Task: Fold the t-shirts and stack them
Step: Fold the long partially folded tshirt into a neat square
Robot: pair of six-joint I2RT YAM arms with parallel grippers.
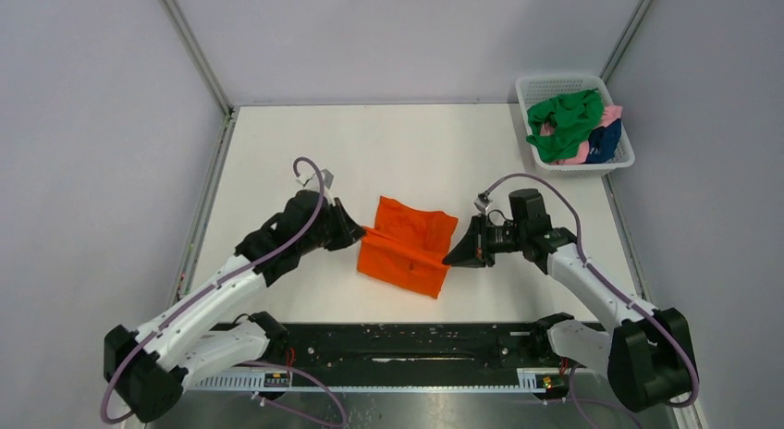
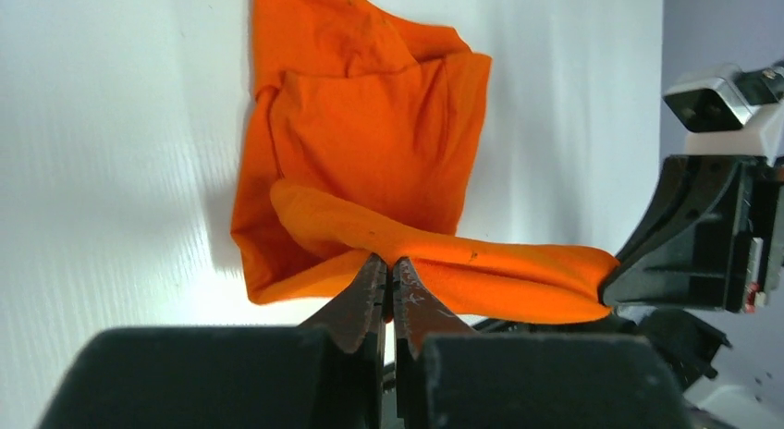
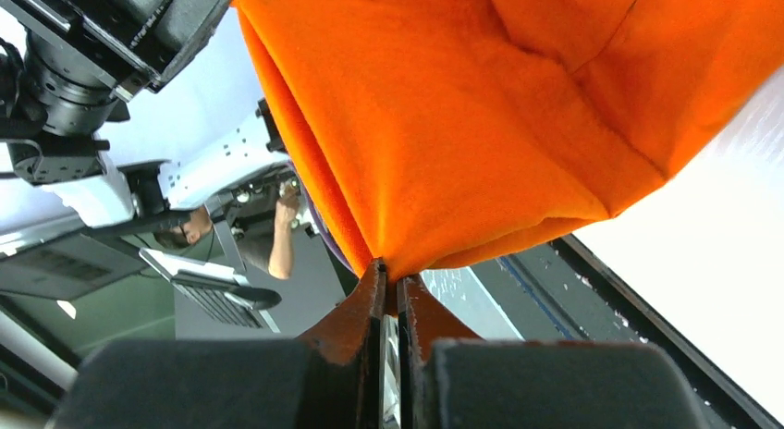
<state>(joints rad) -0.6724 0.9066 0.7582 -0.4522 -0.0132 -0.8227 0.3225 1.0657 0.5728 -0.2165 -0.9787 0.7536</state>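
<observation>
Lighting: bright, even, overhead. Soft short shadows under arms on white surface (image 1: 277, 152). Left wrist view: glare patch on surface, dark shadow along orange t-shirt (image 2: 370, 142) edge. Fingers (image 2: 356, 304) soft-focus at frame bottom in both wrist views.

White links, black joints on left arm (image 1: 208, 295), right arm (image 1: 596, 286); purple cable (image 1: 312, 170); black left gripper (image 2: 388, 267), right gripper (image 3: 390, 272).

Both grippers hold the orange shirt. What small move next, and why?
Probably carry the pinched fold across together and lower it flat: the left gripper and right gripper are shut on opposite ends of the orange t-shirt, holding a raised fold.
</observation>
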